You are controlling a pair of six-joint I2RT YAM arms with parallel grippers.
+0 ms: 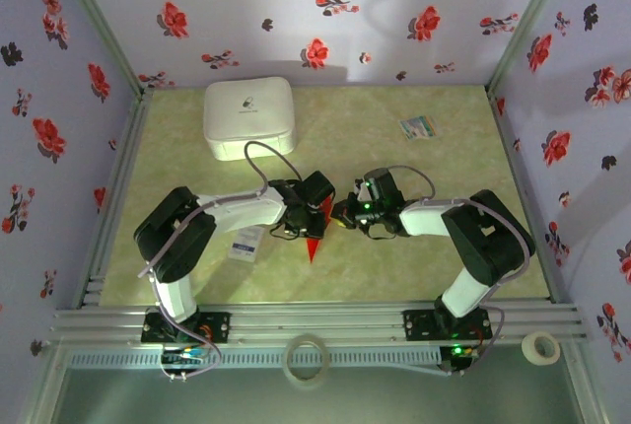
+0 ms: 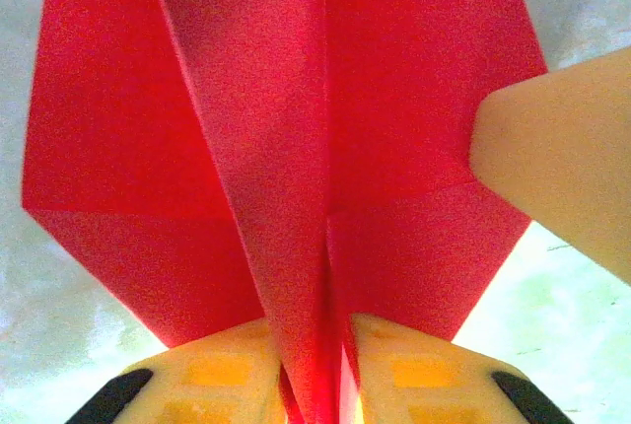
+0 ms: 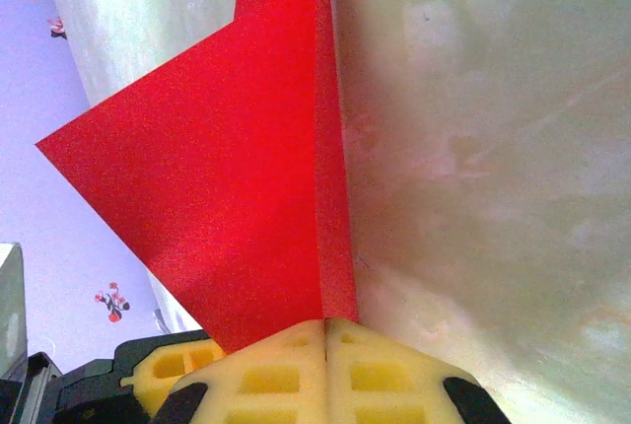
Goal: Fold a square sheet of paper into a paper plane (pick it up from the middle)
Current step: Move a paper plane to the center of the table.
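In front of the white box [image 1: 249, 116], toward the near rail [image 1: 315, 325], both arms meet over the paper plane [image 1: 315, 237], its red point aimed away from the box. The left tool [image 2: 314, 330] is closing on the plane's centre fold, with a yellow pad on each side and the ridge loose between. The right tool [image 3: 325, 325] has its pads pressed flat together, the folded edge caught in the seam and one wing fanning out sideways. Seen from the left wrist, a tan finger [image 2: 557, 163] pushes into the wing's edge. From above, the two wrists crowd the plane and cover most of it, and the tip pokes out below them. A small white packet [image 1: 246, 244] lies on the surface [image 1: 394, 266] nearer than the box, beside the left arm and apart from the plane. A small multicoloured card [image 1: 417, 127] sits level with the box, off to its right and well clear. Two tape rolls [image 1: 306, 358] rest at the near rail.
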